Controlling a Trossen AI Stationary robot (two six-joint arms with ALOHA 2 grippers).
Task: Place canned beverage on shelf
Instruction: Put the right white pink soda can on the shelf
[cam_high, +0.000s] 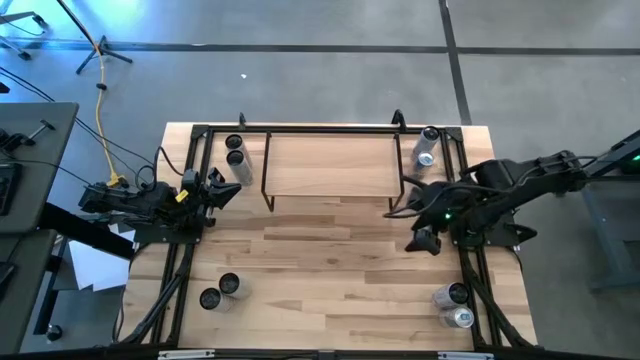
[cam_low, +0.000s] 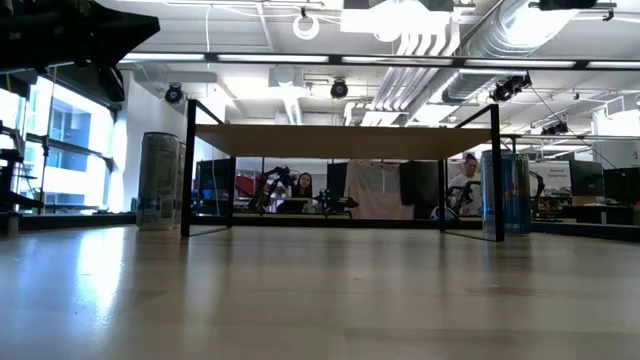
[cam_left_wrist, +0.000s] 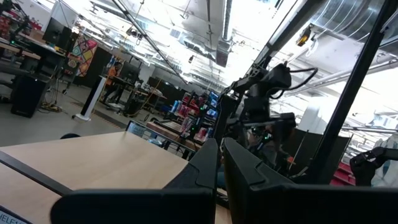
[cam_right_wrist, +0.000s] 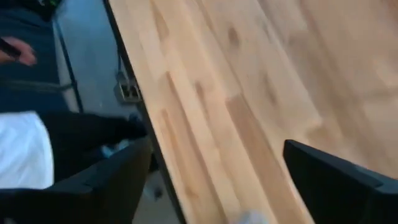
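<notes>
A: Where's the low rectangular shelf with the light wood top and thin black legs?
B: Far half of the light wood plank table, centred. Top is bare. In the low view it stands on its black legs with the room showing underneath.

A: Cans?
B: Four pairs, all on the table, none on the shelf. Two dark-topped cans just beside the shelf's left end. Two silver cans just beside its right end. Two more dark-topped cans near the front left, two silver ones at the front right. Low view shows a tall silver can left of the shelf and a blue-and-silver can to the right.

A: Right gripper?
B: Right gripper is over the table's right side, in front of the shelf's right end, well clear of the cans. Its wrist view has the two dark fingers spread wide apart, bare planks between them. Holding nothing.

A: Left?
B: Left gripper is parked at the table's left edge, near the left-hand pair of cans by the shelf. Fingers pressed together, nothing between them.

A: The black frame?
B: Black rail frame runs round the table edges, cables along it.
</notes>
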